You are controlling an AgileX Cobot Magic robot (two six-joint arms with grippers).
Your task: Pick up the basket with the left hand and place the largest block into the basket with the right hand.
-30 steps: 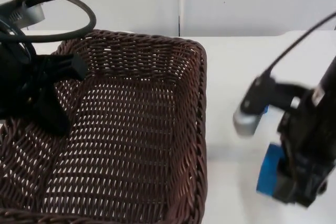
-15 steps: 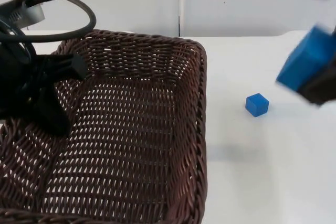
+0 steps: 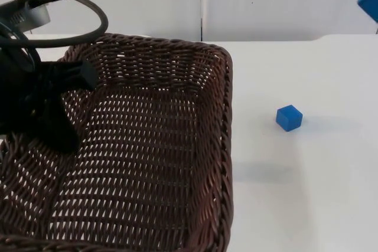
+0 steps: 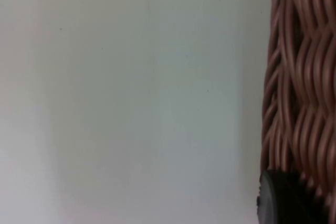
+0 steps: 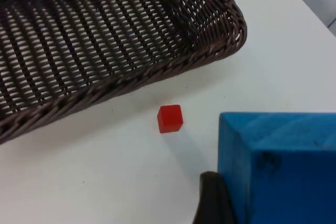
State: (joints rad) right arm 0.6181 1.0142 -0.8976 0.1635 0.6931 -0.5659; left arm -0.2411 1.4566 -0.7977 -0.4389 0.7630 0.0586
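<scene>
- My left end effector (image 3: 56,78) grips the basket (image 3: 147,146), lifted.
- My right end effector (image 5: 220,203) clamps the big block (image 5: 283,166), raised; dropping it in remains.

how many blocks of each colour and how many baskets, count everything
blue blocks: 2, the large blue block and the small blue block
red blocks: 1, the red block
baskets: 1, the basket
total: 4
</scene>
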